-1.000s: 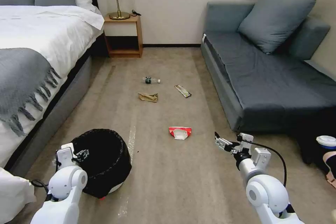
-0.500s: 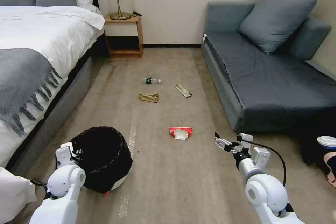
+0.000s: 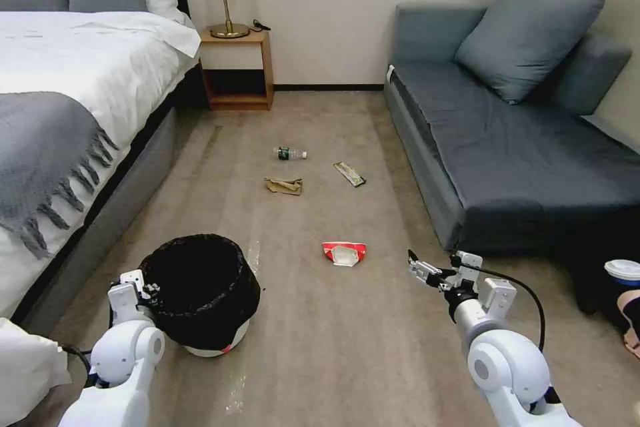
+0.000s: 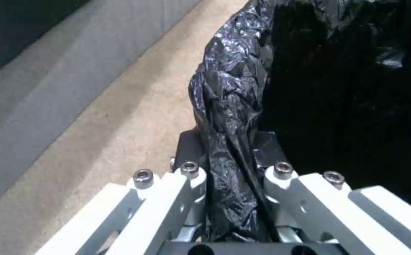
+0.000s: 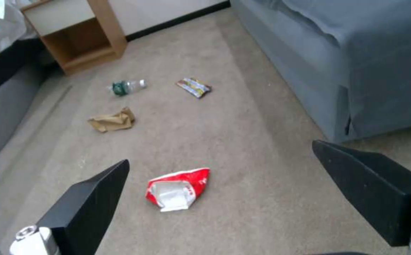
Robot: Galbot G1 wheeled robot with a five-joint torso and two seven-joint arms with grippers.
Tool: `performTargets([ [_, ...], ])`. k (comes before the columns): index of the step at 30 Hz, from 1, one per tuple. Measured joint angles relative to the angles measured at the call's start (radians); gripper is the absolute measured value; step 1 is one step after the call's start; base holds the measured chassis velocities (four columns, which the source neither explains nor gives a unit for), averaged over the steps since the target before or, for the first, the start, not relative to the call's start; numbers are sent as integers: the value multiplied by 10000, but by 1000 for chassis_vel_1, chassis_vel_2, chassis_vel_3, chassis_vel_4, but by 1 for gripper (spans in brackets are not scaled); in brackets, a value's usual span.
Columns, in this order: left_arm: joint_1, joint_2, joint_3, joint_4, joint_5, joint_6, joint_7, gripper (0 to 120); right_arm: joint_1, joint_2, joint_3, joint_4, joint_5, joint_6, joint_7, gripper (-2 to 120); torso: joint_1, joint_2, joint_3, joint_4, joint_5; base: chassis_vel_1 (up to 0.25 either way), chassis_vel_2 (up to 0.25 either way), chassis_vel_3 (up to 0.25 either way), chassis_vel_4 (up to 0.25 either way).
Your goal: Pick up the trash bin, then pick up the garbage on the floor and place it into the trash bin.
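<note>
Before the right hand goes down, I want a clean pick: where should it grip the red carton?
Probably from above, across the carton's narrow depth, pinching its red edges. It lies crushed flat on the carpet with bare floor around it, and the open right hand hangs higher up, off to its right.

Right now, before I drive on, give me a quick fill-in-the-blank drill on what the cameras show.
1. The left claw is shut on the rim of the ____, pinching its black bag.
2. The litter piece nearest the right claw is the red-and-white ____.
3. The clear bottle has a ____ label.
4. The right claw holds nothing; its jaws stand ____.

Missing words: trash bin; carton; green; open
</note>
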State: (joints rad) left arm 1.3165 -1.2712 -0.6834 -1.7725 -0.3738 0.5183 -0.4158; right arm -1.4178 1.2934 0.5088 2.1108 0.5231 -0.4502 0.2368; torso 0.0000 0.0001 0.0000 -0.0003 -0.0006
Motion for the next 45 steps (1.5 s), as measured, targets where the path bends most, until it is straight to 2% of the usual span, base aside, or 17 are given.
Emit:
performTargets([
  [6, 232, -114, -81, -94, 592, -596, 55, 10, -122, 24, 19, 255, 330, 7, 6, 100, 0, -1, 1, -4, -4, 0, 0, 0, 0],
  [9, 483, -263, -157, -384, 1149, -1036, 39, 10, -258, 28, 60, 351, 366, 47, -24, 100, 0, -1, 2, 1, 3, 0, 0, 0, 0],
  [13, 711, -373, -193, -712, 1557, -1301, 7, 8, -383, 37, 86, 394, 348, 110, -76, 100, 0, -1, 2, 2, 4, 0, 0, 0, 0],
  [18, 900, -439, -238, -1018, 2087, -1363, -21, 8, -428, 37, 92, 417, 338, 138, -107, 100, 0, -1, 1, 2, 5, 0, 0, 0, 0],
  [20, 1041, -473, -296, -1237, 2707, -1487, -18, 7, -434, 28, 94, 450, 356, 140, -128, 100, 0, -2, 1, 4, 4, 0, 0, 0, 0],
  [30, 1158, -527, -298, -1524, 3742, -1883, 28, 5, -549, 68, 236, 427, 499, 273, -399, 100, 0, -1, 0, 5, 5, 0, 0, 0, 0],
  [45, 1103, -544, -216, -1594, 3887, -2015, 49, 5, -543, 71, 318, 280, 499, 469, -644, 100, 0, -1, 0, 3, 6, 0, 0, 0, 0],
])
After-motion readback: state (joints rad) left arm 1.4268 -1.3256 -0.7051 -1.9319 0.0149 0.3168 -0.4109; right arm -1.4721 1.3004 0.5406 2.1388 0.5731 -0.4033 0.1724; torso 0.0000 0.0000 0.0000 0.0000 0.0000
